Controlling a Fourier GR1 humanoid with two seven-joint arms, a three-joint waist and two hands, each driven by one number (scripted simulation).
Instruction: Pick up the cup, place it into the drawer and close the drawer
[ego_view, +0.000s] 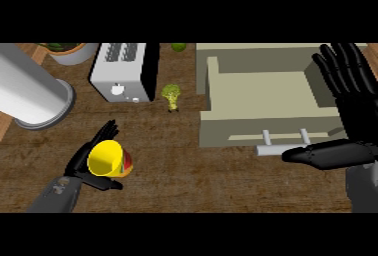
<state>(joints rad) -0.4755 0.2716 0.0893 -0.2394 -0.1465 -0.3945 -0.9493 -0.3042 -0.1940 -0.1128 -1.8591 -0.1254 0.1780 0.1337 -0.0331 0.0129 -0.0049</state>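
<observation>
Even, moderately bright illumination with no visible source. The toaster (124, 70) has a black panel on its right side, toward 3 o'clock. The open drawer (258, 92) shows a shaded inner wall at 12 o'clock and a paler floor. The grey cylinder (33, 87) at 10 o'clock carries a soft bright highlight without harsh glare. The wooden counter (221, 180) is evenly lit. Focus is uniform; the cylinder appears stretched toward the edge.

A yellow cup with red and green stripes (108, 159) is between the left hand's fingers and thumb, mouth up-left, at the lower left. The beige drawer with a grey bar handle (260, 122) stands open, well apart.
</observation>
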